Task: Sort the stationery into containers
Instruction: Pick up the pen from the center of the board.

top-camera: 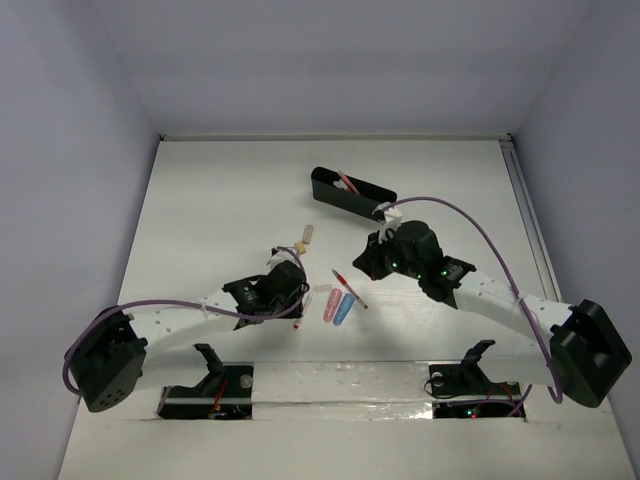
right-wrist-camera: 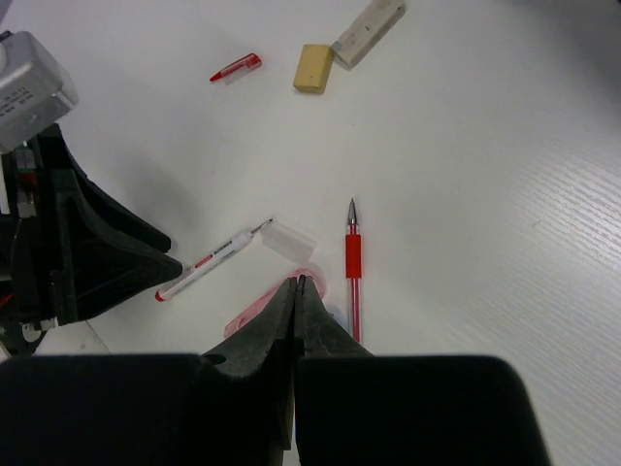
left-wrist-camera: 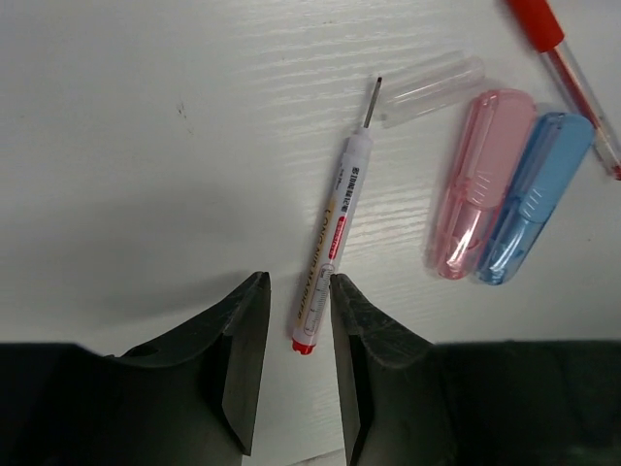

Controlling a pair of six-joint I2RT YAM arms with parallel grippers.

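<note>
- black left gripper hangs low over the table, its arm stretched from the near-left base toward the middle. the claw stands narrowly parted and grips nothing.
- between its fingers lies the red-ended tail of a white pen. one finger sits just beside the barrel and the other leaves a gap. the pen lies flat, its tip pointing away from the gripper.
- right gripper reaches in from the near-right base, wrist bent down over the middle of the table. its claw is pressed together with nothing between.
- a clear cap lies just beside the white pen's tip.
- a pink capsule case and a blue capsule case lie side by side, touching, near the white pen and between the two grippers.
- a red pen lies just beside the right fingertips, tip pointing away from them.
- farther out, a tan eraser and a white eraser lie just beside each other, with a small red cap near them.
- the black tray sits toward the far middle of the table, near the right gripper and well apart from the left one. a pinkish pen lies in it.
</note>
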